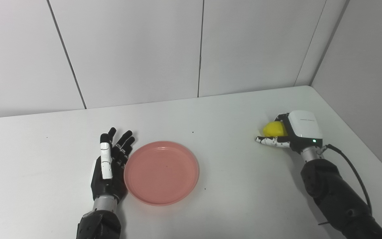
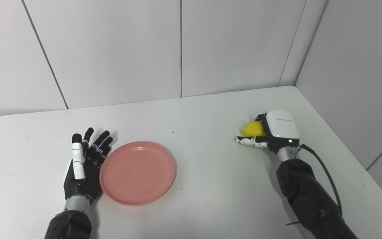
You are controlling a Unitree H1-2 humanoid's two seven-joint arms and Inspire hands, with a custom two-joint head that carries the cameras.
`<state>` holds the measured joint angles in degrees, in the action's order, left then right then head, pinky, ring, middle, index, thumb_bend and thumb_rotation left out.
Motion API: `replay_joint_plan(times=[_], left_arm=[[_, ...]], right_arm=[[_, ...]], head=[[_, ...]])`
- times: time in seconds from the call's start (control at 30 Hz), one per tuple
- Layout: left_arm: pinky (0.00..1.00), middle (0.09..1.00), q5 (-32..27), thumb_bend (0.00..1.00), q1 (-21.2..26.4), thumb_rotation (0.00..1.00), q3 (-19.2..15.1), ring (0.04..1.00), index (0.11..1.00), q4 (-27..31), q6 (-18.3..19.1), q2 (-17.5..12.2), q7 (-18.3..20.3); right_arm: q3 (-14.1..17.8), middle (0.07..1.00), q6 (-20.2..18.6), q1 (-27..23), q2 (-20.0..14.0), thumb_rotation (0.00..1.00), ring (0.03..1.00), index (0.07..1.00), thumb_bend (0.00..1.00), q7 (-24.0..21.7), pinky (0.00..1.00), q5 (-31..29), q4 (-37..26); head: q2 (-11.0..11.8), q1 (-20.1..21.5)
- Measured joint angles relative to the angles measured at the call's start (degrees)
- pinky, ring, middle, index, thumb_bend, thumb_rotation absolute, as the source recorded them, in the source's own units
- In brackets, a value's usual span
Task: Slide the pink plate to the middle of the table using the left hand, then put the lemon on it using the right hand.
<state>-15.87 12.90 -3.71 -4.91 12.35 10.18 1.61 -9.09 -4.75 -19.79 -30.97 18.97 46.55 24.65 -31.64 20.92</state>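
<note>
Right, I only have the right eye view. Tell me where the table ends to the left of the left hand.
Observer: In the left eye view the table shows its far left corner, rounded, well to the left of the open left hand.
Operator: Now check that hand against the pink plate.
Observer: From that view its fingers lie right along the left rim of the pink plate; no gap shows between them.

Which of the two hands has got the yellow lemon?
The right hand, near the table's far right corner: its fingers curl around the lemon. The left hand is open beside the pink plate.
</note>
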Motion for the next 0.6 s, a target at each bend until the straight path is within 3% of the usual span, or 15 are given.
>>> replay_joint_plan(times=[0.13, 0.33, 0.5, 0.6], left_arm=[[0.99, 0.828, 0.18, 0.78, 0.01, 0.82, 0.28, 0.863, 0.952, 0.01, 0.00, 0.01, 0.00], [0.98, 0.839, 1.70, 0.80, 0.00, 0.80, 0.90, 0.862, 0.934, -0.03, -0.24, 0.06, -0.15], [0.96, 0.834, 2.14, 0.80, 0.00, 0.79, 1.10, 0.859, 0.925, -0.02, -0.38, 0.13, -0.89], [0.95, 0.827, 2.60, 0.81, 0.00, 0.78, 1.43, 0.844, 0.920, -0.05, -0.54, 0.16, -1.34]], right_arm=[[-0.13, 0.261, 0.36, 0.21, -0.02, 0.53, 0.202, 0.295, 0.52, -1.23, 0.15, -1.13, -1.51], [-0.08, 0.234, 1.58, 0.17, -0.40, 0.50, 0.173, 0.262, 0.51, -3.04, 0.12, -3.65, -3.80], [-0.11, 0.220, 5.08, -0.64, -1.45, 0.53, 0.160, 0.240, 0.52, -3.09, 0.11, -3.94, -5.23], [-0.13, 0.209, 5.34, -0.69, -1.39, 0.49, 0.147, 0.229, 0.51, -3.09, 0.10, -3.91, -6.71]], head=[[0.00, -0.44], [-0.09, -2.72], [-0.09, -3.78], [-0.09, -5.45]])
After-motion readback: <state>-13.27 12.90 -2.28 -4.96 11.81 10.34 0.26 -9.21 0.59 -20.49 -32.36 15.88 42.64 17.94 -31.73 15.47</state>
